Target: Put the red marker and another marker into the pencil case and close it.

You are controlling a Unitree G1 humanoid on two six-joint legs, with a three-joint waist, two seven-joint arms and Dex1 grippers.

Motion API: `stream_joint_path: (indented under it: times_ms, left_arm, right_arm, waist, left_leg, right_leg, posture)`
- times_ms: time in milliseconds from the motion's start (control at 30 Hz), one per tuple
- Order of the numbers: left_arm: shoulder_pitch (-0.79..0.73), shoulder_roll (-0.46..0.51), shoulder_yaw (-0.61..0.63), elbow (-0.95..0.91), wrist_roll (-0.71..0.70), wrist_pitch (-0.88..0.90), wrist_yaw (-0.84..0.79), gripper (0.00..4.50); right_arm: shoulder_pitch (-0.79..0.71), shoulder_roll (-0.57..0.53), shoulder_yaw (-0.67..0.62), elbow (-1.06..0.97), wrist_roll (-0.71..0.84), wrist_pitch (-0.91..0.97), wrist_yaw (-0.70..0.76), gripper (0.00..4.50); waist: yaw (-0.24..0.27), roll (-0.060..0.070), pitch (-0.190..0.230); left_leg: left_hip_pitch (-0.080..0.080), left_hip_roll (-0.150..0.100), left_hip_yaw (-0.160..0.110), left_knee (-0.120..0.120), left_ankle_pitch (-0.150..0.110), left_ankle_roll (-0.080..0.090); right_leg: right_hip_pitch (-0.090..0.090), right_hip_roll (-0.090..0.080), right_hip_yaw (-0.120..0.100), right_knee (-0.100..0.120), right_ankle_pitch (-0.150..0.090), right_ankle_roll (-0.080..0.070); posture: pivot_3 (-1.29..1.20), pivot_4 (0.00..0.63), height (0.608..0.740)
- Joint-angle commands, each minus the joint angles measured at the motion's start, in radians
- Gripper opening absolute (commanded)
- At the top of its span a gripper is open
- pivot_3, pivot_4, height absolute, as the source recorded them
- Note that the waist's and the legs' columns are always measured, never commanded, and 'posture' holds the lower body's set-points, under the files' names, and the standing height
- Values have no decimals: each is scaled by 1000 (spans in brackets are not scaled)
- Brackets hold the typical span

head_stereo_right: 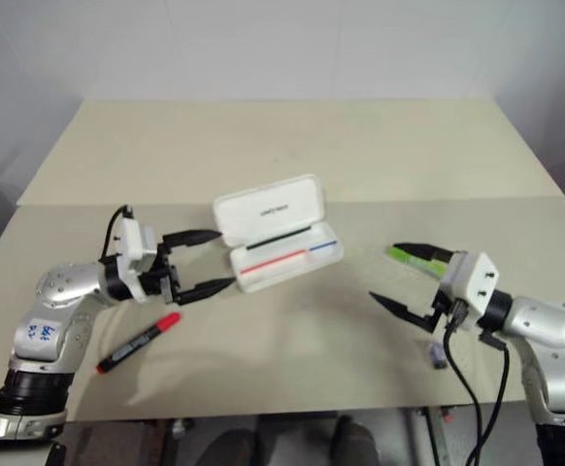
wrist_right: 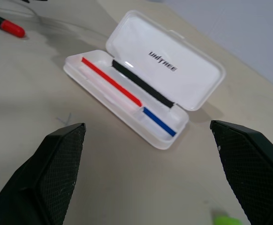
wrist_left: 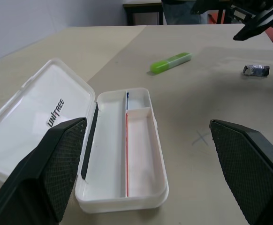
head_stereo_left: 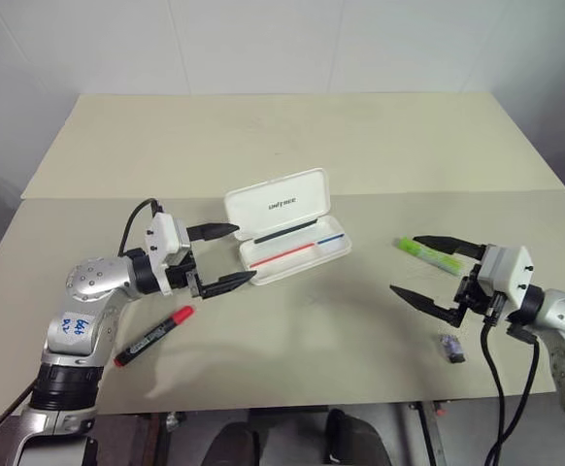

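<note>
The pencil case (head_stereo_left: pixel 287 226) lies open at the centre of the head view, lid tipped back toward the upper left, its tray empty apart from a thin red-and-blue line along the inside. The red marker (head_stereo_left: pixel 154 336) rests on the table (head_stereo_left: pixel 292 146) at lower left, well apart from the case, cap pointing up and right. The lime-green marker (head_stereo_left: pixel 430 254) lies at right of centre, also well apart from the case.

The left gripper (head_stereo_left: pixel 223 255) hovers just left of the case with its fingers spread wide and nothing between them; the red marker sits below it in the frame. The right gripper (head_stereo_left: pixel 436 273) is likewise spread and empty, its upper finger just over the green marker. A small dark object (head_stereo_left: pixel 451 349) lies near the lower right.

Neither marker is in the tray, so the job looks barely started. A sensible first step is for each gripper to drop onto its nearer marker, turning the fingers across the barrel and closing at mid-length so the marker stays level. The green one looks stubby and may skid, so centre the fingers before closing. Keep clear of the upright lid when carrying.
</note>
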Motion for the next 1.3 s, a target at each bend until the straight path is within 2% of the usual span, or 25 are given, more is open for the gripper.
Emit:
stream_joint_path:
  times_ms: [33,333,433,567,800,933,1300]
  left_arm:
    - [6,21,14,-43,-20,-8,-19,4481]
    - [39,44,14,-71,-21,19,-21,4481]
    - [46,42,-1,-91,-19,45,-13,3902]
    - [64,33,-48,-92,35,37,9,2518]
    - [4,-21,-146,-69,101,86,84,2518]
    - [-66,-86,-199,-30,161,139,171,2518]
    - [-92,-75,-266,-35,221,265,190,2518]
  right_arm:
    - [-38,8,9,2,4,-28,0,4500]
    - [-79,34,67,11,-9,-38,-6,4500]
    - [-114,50,97,45,-23,-52,-2,4500]
    - [-158,85,132,77,-43,-72,-15,4500]
    - [-215,124,167,81,-66,-73,-31,4500]
    - [-214,123,160,81,-61,-76,-35,4500]
    - [-178,115,164,1,-48,-39,-68,4500]
  waist:
    - [-3,0,0]
    - [-4,0,0]
    - [-4,0,0]
    - [-5,0,0]
    - [-3,0,0]
    - [-2,0,0]
    - [-2,-1,0]
  left_leg:
    - [0,0,0,0,0,0]
    - [1,1,1,0,0,0]
    - [1,1,1,0,0,0]
    - [1,1,1,0,0,0]
    - [1,1,1,0,0,0]
    - [1,1,1,0,0,0]
    - [0,1,2,0,0,0]
  right_leg:
    - [0,0,0,0,0,0]
    - [0,1,0,0,0,0]
    - [0,1,0,0,0,0]
    - [0,1,0,0,0,0]
    - [0,1,0,0,0,0]
    - [0,1,0,0,0,0]
    - [-1,1,0,0,0,0]
  posture:
    - [0,150,740]
    - [0,150,740]
    - [0,150,740]
    - [0,150,740]
    - [0,150,740]
    - [0,150,740]
    - [0,150,740]
